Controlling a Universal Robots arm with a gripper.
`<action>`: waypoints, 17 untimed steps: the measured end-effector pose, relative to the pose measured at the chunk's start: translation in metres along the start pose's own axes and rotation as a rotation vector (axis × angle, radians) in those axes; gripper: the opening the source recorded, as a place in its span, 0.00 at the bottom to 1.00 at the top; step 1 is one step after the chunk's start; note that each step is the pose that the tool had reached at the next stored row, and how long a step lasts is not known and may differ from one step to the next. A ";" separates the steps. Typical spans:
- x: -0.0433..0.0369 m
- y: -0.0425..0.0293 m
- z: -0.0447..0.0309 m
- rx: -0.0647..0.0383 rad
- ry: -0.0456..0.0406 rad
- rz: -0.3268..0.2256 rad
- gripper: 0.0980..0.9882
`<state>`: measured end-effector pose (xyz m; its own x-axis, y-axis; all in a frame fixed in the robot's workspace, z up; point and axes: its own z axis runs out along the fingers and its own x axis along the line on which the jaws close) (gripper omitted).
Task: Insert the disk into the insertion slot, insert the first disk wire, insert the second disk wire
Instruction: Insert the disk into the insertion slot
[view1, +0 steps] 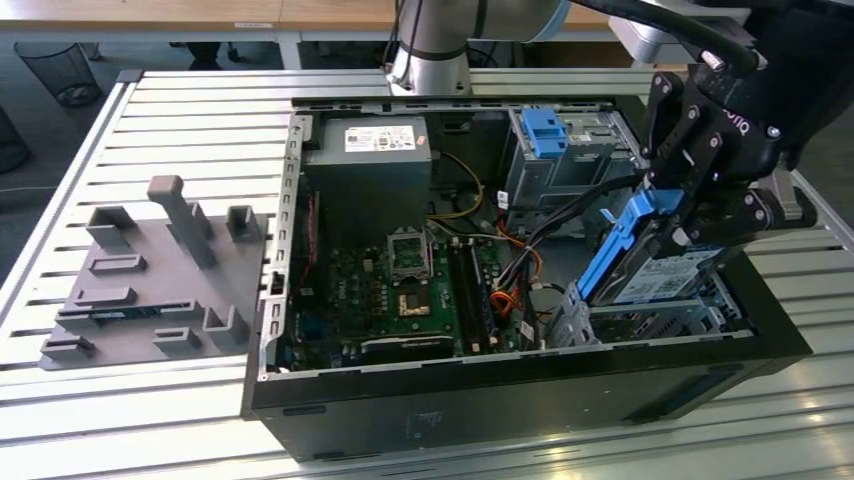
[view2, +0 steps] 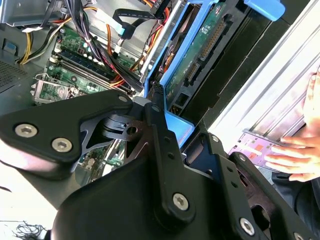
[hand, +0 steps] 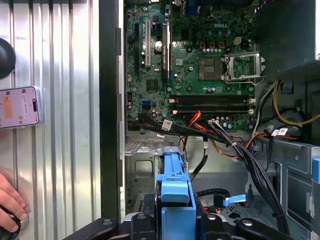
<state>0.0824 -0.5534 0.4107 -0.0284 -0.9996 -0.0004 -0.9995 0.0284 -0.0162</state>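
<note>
The gripper (view1: 694, 225) is clamped on the disk (view1: 661, 285), holding it steeply tilted just above the insertion slot (view1: 641, 322), at the exterior view's right of the open computer case (view1: 534, 400). I'd judge this is step one, with the disk unseated; it needs levelling to the slot's mouth.

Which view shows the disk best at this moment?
The exterior view: the disk, tilted steeply in the gripper above the insertion slot, shows its label and blue caddy edge. The second wrist view shows its circuit-board underside inside the caddy; the first wrist view shows the caddy's blue end.
</note>
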 end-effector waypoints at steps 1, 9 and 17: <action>0.0000 0.0000 0.0002 0.000 0.0001 0.000 0.30; 0.0000 0.0000 0.0018 0.000 0.0001 0.000 0.30; 0.0000 0.0000 0.0035 0.000 0.0001 0.000 0.30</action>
<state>0.0824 -0.5534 0.4072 -0.0283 -0.9996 -0.0003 -0.9995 0.0283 -0.0162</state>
